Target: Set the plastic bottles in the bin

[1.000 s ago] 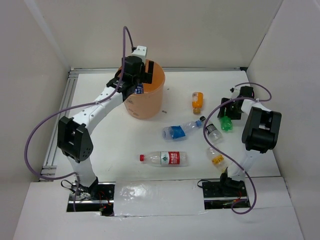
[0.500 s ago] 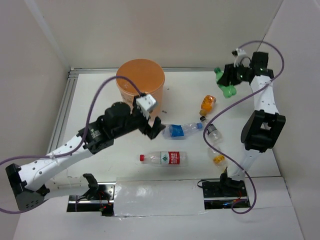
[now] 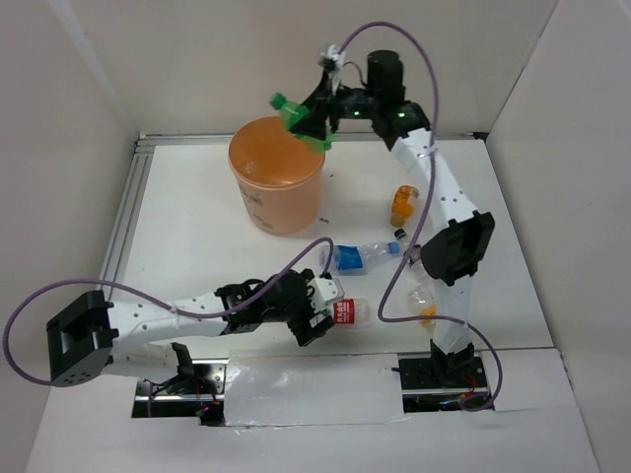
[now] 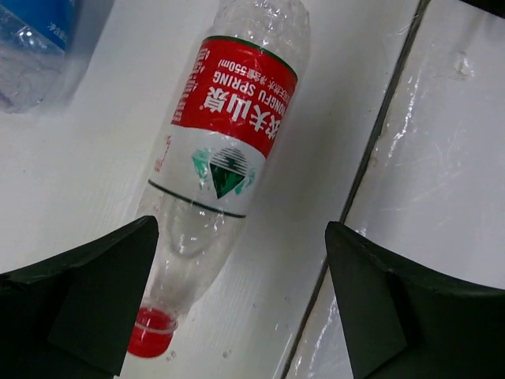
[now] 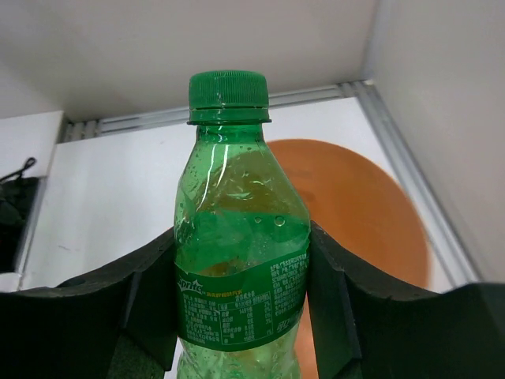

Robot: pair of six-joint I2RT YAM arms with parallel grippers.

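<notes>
Green bottle point(image 3: 297, 117), pinched by the right gripper point(image 3: 320, 116), hangs above the bin point(image 3: 281, 205) at upper centre for dropping; the left gripper point(image 4: 241, 298) gapes wide over the red-labelled bottle point(image 4: 233, 134).

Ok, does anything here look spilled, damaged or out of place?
Nothing stands out. No spill shows. The clear plastic bottle with the red-white label lies on its side, capped, between the open fingers of the left gripper; the right gripper grips the green plastic bottle near the round orange plastic bin.

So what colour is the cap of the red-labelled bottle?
Red; the cap shows best in the left wrist view.
</notes>
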